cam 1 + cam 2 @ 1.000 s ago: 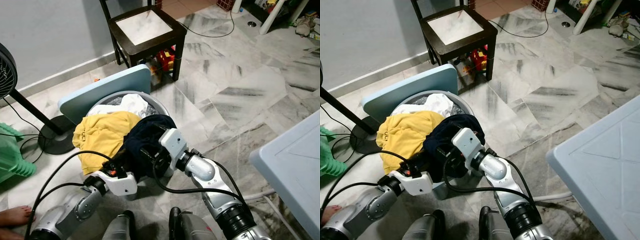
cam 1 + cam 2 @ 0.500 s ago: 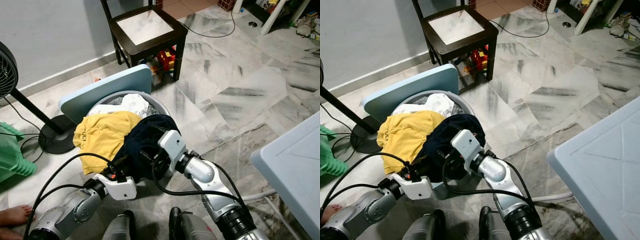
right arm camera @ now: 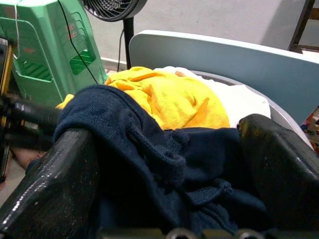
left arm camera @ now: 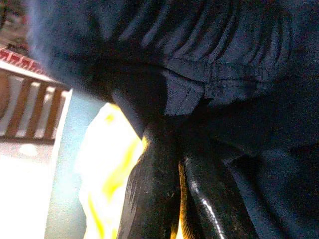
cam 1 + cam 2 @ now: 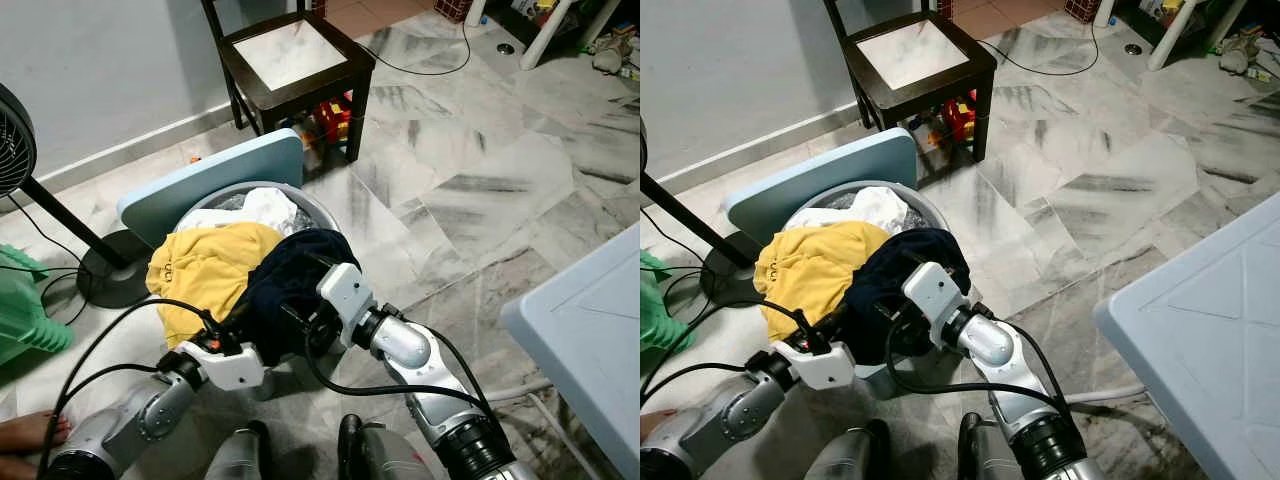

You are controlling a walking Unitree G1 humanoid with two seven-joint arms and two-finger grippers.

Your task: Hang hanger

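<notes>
A navy garment point(image 5: 300, 260) lies draped over the front of a grey laundry basket point(image 5: 315, 205), beside a yellow garment point(image 5: 205, 265) and a white one point(image 5: 265, 205). My left gripper point(image 5: 228, 322) reaches up into the navy cloth's lower left edge. In the left wrist view its fingers point(image 4: 154, 189) press together, their tips tucked into a navy fold point(image 4: 209, 55). My right gripper point(image 5: 298, 315) pushes into the same garment from the right. Its fingers point(image 3: 55, 174) stand wide apart with bunched navy cloth point(image 3: 164, 154) between them.
A light blue board point(image 5: 200, 185) leans behind the basket. A dark wooden chair point(image 5: 295, 55) stands beyond it. A fan point(image 5: 15, 140) and a green stool point(image 5: 25, 315) are at the left, a pale blue table edge point(image 5: 590, 330) at the right. A person's foot point(image 5: 25, 435) is at the lower left.
My left wrist has shifted a little to the left, staying at the navy garment's edge. The right gripper has barely moved.
</notes>
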